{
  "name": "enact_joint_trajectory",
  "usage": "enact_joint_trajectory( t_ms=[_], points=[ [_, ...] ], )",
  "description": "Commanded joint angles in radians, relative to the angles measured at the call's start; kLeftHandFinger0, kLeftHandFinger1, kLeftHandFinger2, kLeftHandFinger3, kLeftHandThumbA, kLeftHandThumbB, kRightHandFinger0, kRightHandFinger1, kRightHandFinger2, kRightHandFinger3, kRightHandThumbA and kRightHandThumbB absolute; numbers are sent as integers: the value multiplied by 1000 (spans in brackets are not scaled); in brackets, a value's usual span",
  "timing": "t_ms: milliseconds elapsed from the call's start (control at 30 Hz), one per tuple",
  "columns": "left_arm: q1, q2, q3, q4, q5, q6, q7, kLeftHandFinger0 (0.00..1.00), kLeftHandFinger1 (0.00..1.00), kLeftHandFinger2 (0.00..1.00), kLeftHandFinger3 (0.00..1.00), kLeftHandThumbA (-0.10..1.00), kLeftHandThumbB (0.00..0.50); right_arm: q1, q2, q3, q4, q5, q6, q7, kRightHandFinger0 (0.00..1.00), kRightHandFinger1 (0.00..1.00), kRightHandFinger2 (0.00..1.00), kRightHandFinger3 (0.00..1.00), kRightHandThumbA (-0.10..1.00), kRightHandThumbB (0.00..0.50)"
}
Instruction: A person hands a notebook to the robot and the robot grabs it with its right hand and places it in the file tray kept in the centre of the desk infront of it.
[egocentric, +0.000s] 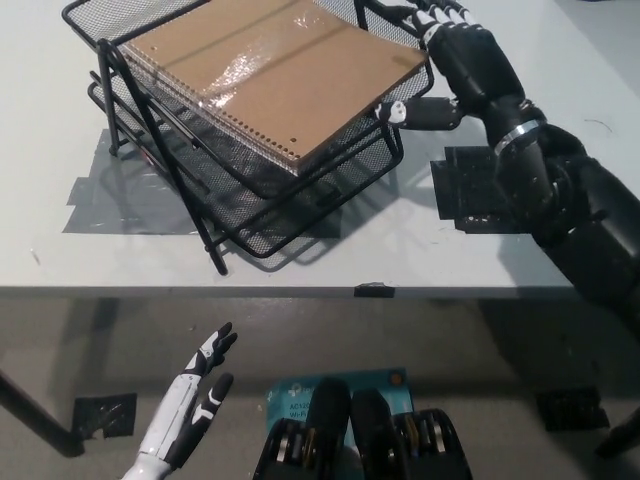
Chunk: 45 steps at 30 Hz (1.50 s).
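Observation:
A brown spiral notebook (270, 75) in clear wrap lies in the top tier of the black wire file tray (250, 195) on the white desk, its near corner jutting over the tray's front rim. My black right hand (455, 65) is at the tray's right end, open, fingers spread beside the notebook's right edge and thumb by the tray rim; it holds nothing. My white left hand (190, 410) rests open below the desk edge at lower left.
Grey tape patches (110, 190) lie under the tray's left side and black tape (480, 190) marks the desk at right under my right forearm. The desk's front edge (300, 290) crosses the picture. A teal label (300, 392) lies on the floor.

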Motion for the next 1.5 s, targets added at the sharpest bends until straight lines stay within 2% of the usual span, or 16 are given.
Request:
enact_joint_trajectory(
  t_ms=[0, 167, 400, 567, 733, 767, 833, 867, 967, 1000, 1033, 1100, 1133, 1200, 1267, 1467],
  points=[
    [-67, 25, 2, -84, -8, -3, -21, 1000, 1000, 1000, 1000, 1000, 266, -384, -511, -142, -759, 1324, 461, 900, 1000, 1000, 1000, 877, 1000, 500],
    [-58, 22, 3, -75, -16, -6, -18, 1000, 1000, 1000, 1000, 1000, 276, -325, -581, -200, -809, 1373, 461, 900, 1000, 1000, 1000, 902, 1000, 474],
    [-54, 24, 6, -71, -11, -5, -14, 1000, 1000, 1000, 1000, 1000, 272, -253, -678, -284, -874, 1459, 461, 830, 1000, 1000, 1000, 801, 1000, 444],
    [-54, 22, 6, -65, -15, -10, -12, 1000, 1000, 1000, 1000, 1000, 269, -214, -731, -364, -865, 1493, 461, 881, 1000, 1000, 1000, 875, 1000, 494],
    [-56, 24, 3, -65, -7, -6, -13, 1000, 1000, 1000, 1000, 1000, 265, -147, -835, -421, -899, 1568, 461, 847, 1000, 1000, 1000, 778, 1000, 500],
    [-57, 24, 3, -66, -7, -6, -13, 1000, 1000, 1000, 1000, 1000, 265, -111, -828, -482, -904, 1520, 440, 887, 1000, 1000, 1000, 787, 1000, 456],
    [-58, 24, 3, -66, -8, -6, -13, 1000, 1000, 1000, 1000, 1000, 265, -76, -801, -550, -898, 1462, 414, 946, 1000, 1000, 1000, 800, 1000, 445],
    [-61, 24, 5, -63, -16, -8, -15, 1000, 1000, 1000, 1000, 1000, 265, 10, -794, -621, -904, 1498, 364, 969, 1000, 1000, 1000, 860, 1000, 494],
    [-61, 24, 7, -61, -21, -13, -14, 1000, 1000, 1000, 1000, 1000, 258, 127, -792, -708, -948, 1597, 344, 930, 1000, 1000, 1000, 859, 1000, 497],
    [-59, 26, 8, -62, -18, -12, -13, 1000, 1000, 1000, 1000, 1000, 265, 230, -791, -776, -1005, 1654, 317, 874, 1000, 1000, 1000, 937, 1000, 500],
    [-59, 26, 7, -61, -16, -12, -12, 1000, 1000, 1000, 1000, 1000, 266, 288, -794, -812, -1036, 1644, 280, 863, 1000, 1000, 1000, 1000, 1000, 500],
    [-56, 26, 6, -60, -13, -12, -11, 1000, 1000, 1000, 1000, 1000, 266, 382, -795, -856, -1095, 1568, 185, 838, 1000, 1000, 1000, 1000, 1000, 500],
    [-50, 26, 6, -63, -14, -8, -13, 1000, 1000, 1000, 1000, 1000, 266, 472, -770, -861, -1172, 1473, 68, 771, 1000, 1000, 1000, 1000, 1000, 496],
    [-48, 25, 6, -64, -13, -7, -12, 1000, 1000, 1000, 1000, 1000, 265, 554, -728, -849, -1244, 1412, -14, 679, 1000, 1000, 1000, 1000, 1000, 500],
    [-43, 21, 7, -60, -8, -16, -5, 1000, 1000, 1000, 1000, 1000, 265, 686, -609, -762, -1337, 1338, -107, 535, 1000, 1000, 1000, 1000, 1000, 481],
    [-30, 12, 10, -51, -21, -40, 6, 1000, 1000, 1000, 1000, 1000, 281, 886, -303, -504, -1382, 1122, -95, 383, 1000, 1000, 1000, 1000, 1000, 500]
  ],
)
